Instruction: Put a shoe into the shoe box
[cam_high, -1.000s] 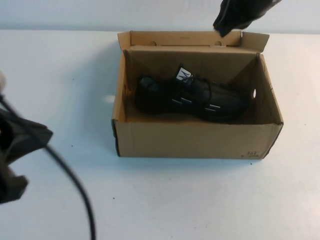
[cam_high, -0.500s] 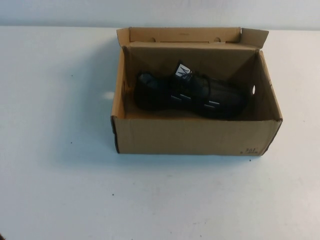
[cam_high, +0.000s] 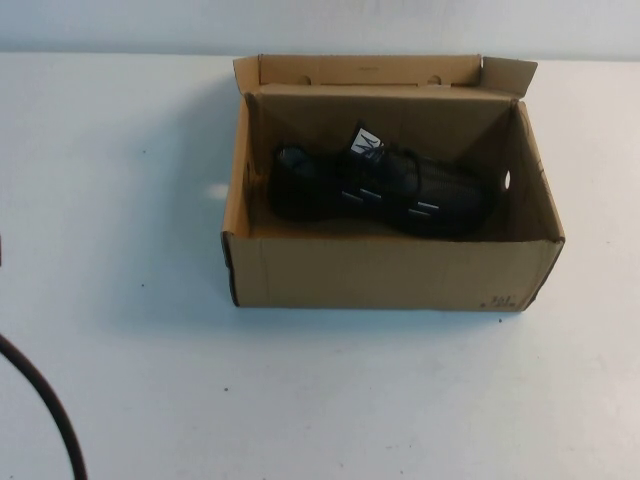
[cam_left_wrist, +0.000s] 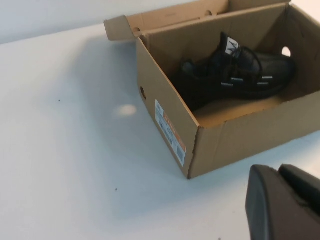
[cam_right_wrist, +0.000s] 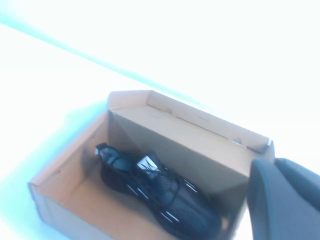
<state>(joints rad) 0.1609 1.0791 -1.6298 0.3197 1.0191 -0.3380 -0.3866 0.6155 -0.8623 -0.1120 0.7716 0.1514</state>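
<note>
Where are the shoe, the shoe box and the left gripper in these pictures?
shoe (cam_high: 385, 190), high view, on its laced upper.
shoe box (cam_high: 390, 275), high view, on its front wall.
left gripper (cam_left_wrist: 282, 202), left wrist view, on its shut fingers, off the box.

Shoe (cam_high: 385, 190) inside shoe box (cam_high: 390, 272)
</note>
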